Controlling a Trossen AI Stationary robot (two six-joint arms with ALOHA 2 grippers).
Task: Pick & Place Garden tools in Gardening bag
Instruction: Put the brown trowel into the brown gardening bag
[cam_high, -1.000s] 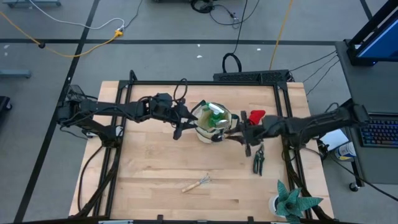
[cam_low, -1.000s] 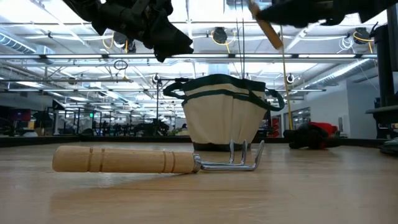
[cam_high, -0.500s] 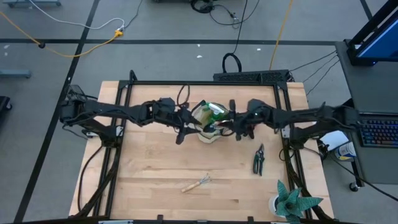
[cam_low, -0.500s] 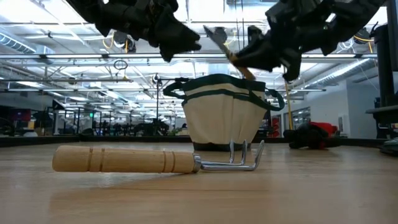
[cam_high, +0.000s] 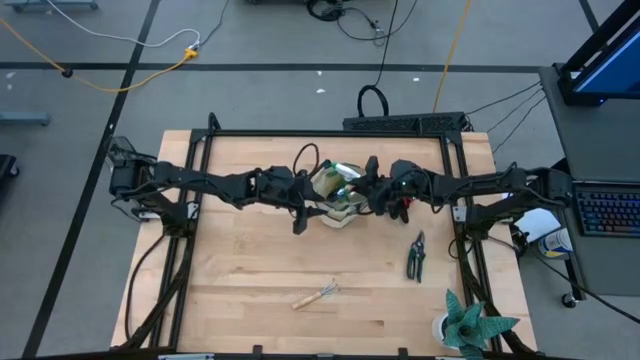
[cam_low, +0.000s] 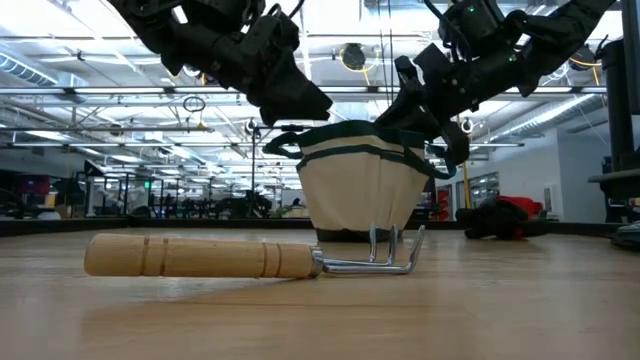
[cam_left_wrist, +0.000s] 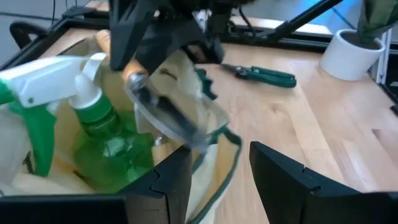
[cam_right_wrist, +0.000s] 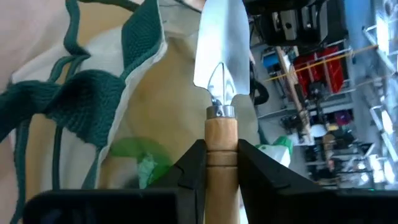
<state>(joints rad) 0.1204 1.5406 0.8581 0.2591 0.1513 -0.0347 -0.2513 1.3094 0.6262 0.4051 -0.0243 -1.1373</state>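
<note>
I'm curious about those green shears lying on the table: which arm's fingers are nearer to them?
Right. The right gripper is over the gardening bag on the pruning shears' side; the left gripper is at the bag's far side.

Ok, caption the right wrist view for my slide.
Right tool holds a trowel blade-first over the open bag.

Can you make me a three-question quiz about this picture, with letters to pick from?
1. Where is the hand rake?
A. in the bag
B. flat on the table
C. in a gripper

2. What colour are the shears' handles?
A. green
B. red
C. yellow

3. What is the right gripper doing?
A. hanging with nothing in it
B. holding the plant
C. holding a trowel by its wooden handle

Answers: 1 B, it lies alone in front of the bag. 2 A, green on the wood. 3 C, the fingers pinch the handle, blade pointing into the bag.
</note>
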